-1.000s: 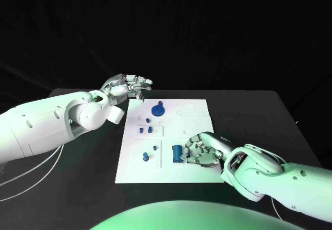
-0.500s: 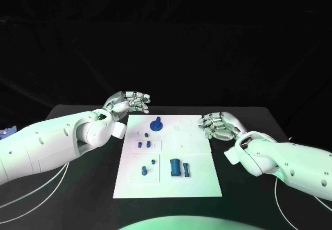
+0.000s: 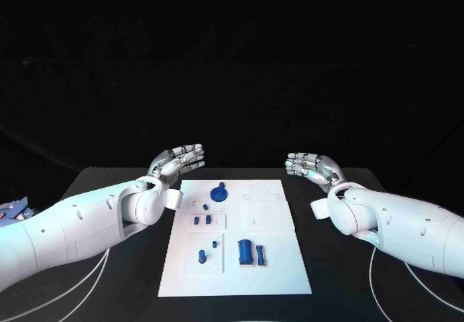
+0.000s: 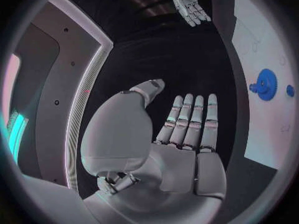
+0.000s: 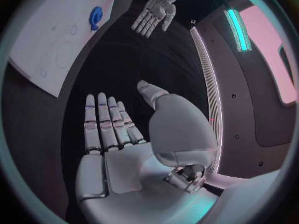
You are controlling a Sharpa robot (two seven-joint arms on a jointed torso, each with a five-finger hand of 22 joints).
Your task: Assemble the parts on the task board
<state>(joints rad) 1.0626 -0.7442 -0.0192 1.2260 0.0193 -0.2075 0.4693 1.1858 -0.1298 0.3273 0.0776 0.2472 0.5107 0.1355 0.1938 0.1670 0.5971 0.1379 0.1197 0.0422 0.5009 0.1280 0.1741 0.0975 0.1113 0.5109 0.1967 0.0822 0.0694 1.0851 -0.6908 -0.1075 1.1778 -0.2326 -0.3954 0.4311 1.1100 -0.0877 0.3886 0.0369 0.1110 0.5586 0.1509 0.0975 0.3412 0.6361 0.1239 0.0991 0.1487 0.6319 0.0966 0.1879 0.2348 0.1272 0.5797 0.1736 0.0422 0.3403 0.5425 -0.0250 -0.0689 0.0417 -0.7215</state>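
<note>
The white task board lies in the middle of the black table. A blue gear stands near its far edge, seen too as the blue gear and the blue gear in the wrist views. Small blue pieces sit mid-left, a blue peg near left, and a blue cylinder with a thin blue pin beside it. My left hand is raised beyond the board's far-left corner, fingers straight, holding nothing. My right hand hovers past the far-right corner, likewise flat and empty.
The black table extends on both sides of the board. White cables trail under my left arm and another cable under my right. The board's far-right quarter carries only outlines.
Both hands have uncurled to flat. The right hand moved from the blue cylinder at the board's near side to beyond the far-right corner. The camera view has shifted.
</note>
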